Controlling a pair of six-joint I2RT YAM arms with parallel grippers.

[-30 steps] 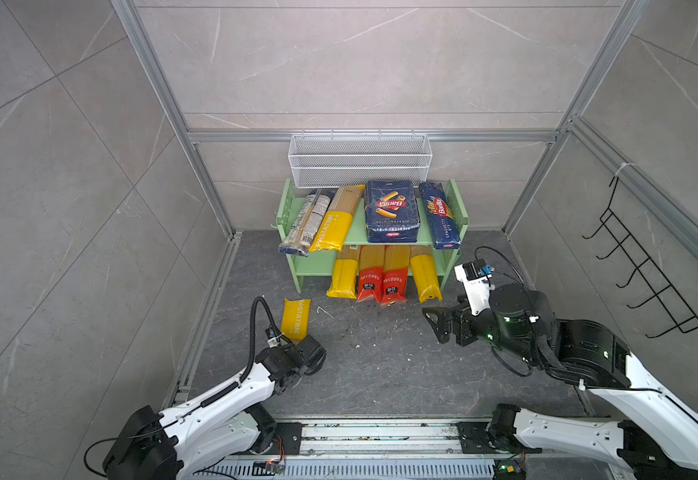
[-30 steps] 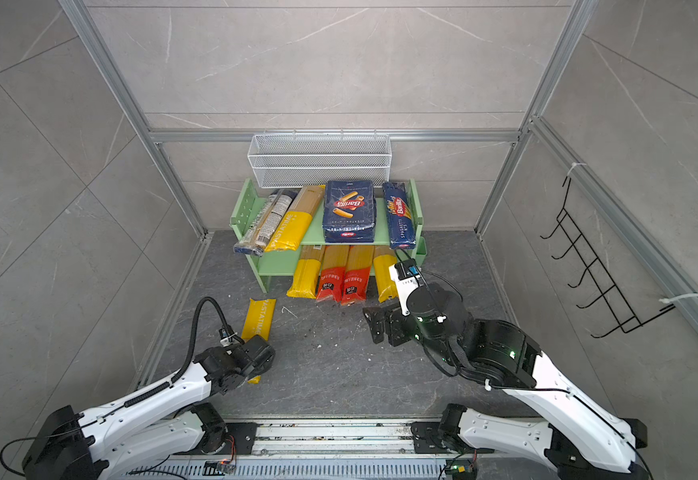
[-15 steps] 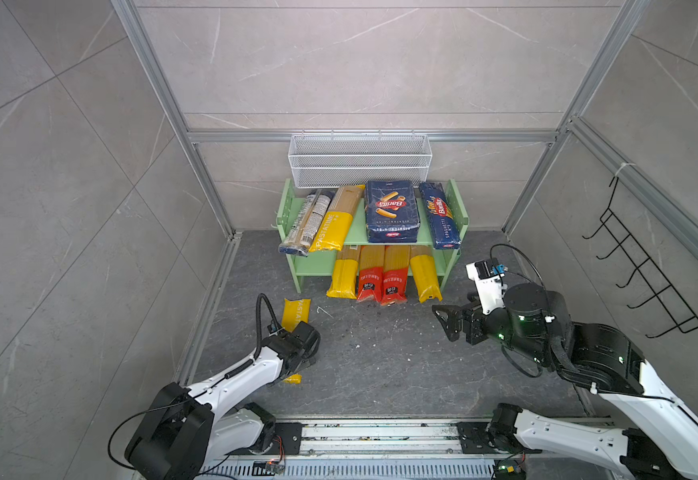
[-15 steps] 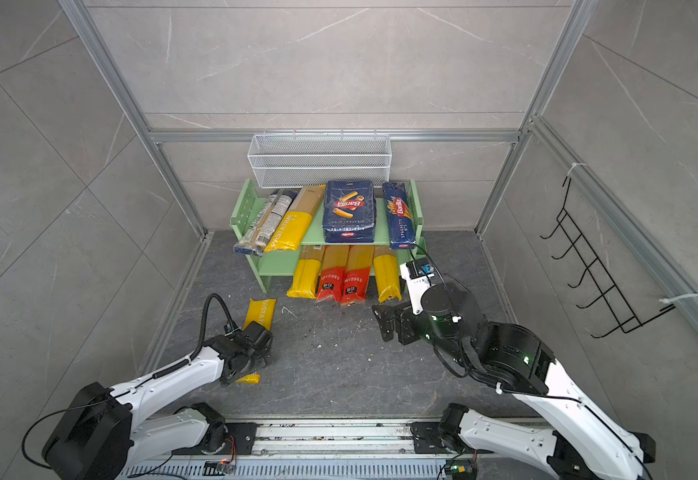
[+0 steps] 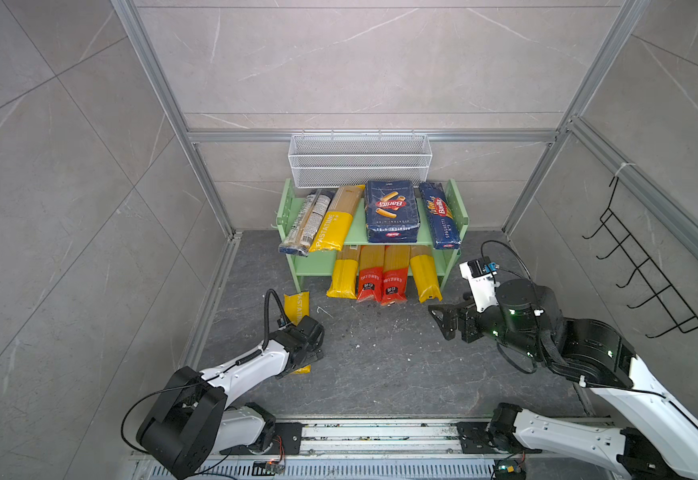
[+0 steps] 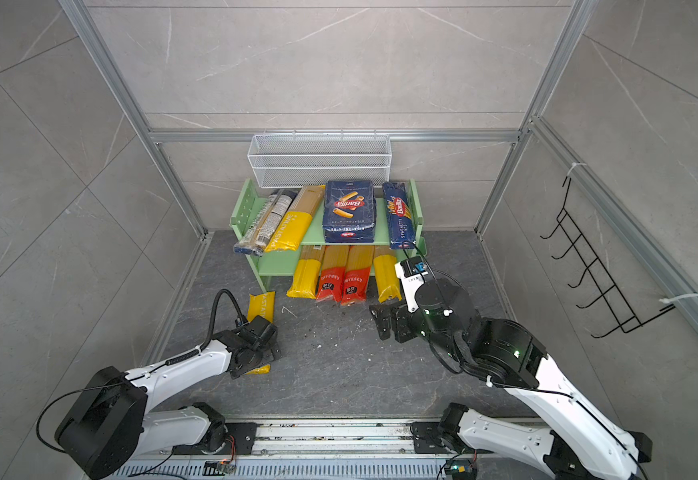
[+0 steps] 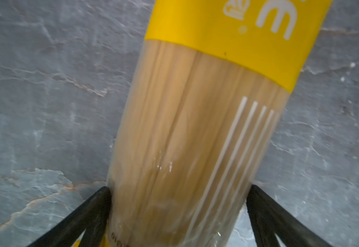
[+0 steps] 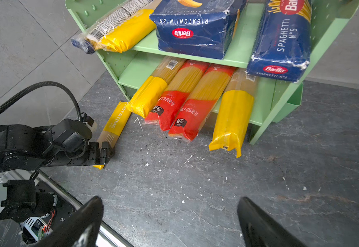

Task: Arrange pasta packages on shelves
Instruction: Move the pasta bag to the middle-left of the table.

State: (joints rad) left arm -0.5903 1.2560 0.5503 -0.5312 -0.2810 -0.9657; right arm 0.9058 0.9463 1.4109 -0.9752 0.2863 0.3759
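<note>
The light green shelves (image 5: 355,233) (image 6: 313,233) (image 8: 141,68) stand at the back wall. On the top board lie a clear brownish-labelled bag (image 5: 305,219), a yellow spaghetti bag (image 5: 334,222), a wide Barilla pack (image 5: 391,210) and a narrow Barilla pack (image 5: 441,216). The lower board holds two yellow bags (image 5: 343,275) (image 5: 424,275) and two red ones (image 5: 382,278), their ends sticking out. One more yellow pasta package (image 5: 297,305) (image 6: 261,305) (image 7: 195,128) (image 8: 115,124) lies on the floor. My left gripper (image 5: 312,351) (image 6: 264,358) (image 7: 179,189) is open, a finger on each side of it. My right gripper (image 5: 441,322) (image 6: 378,322) (image 8: 170,200) hangs open and empty.
A white wire basket (image 5: 360,160) hangs on the wall above the shelves. A black wire hook rack (image 5: 646,266) is on the right wall. Pasta crumbs dot the dark stone floor (image 5: 380,357). The arms' metal rail (image 5: 380,432) runs along the front edge.
My left arm has swung inward and come down over the floor package, whose near end now shows under the wrist. The right arm stayed about where it was. Both grippers stayed open.
</note>
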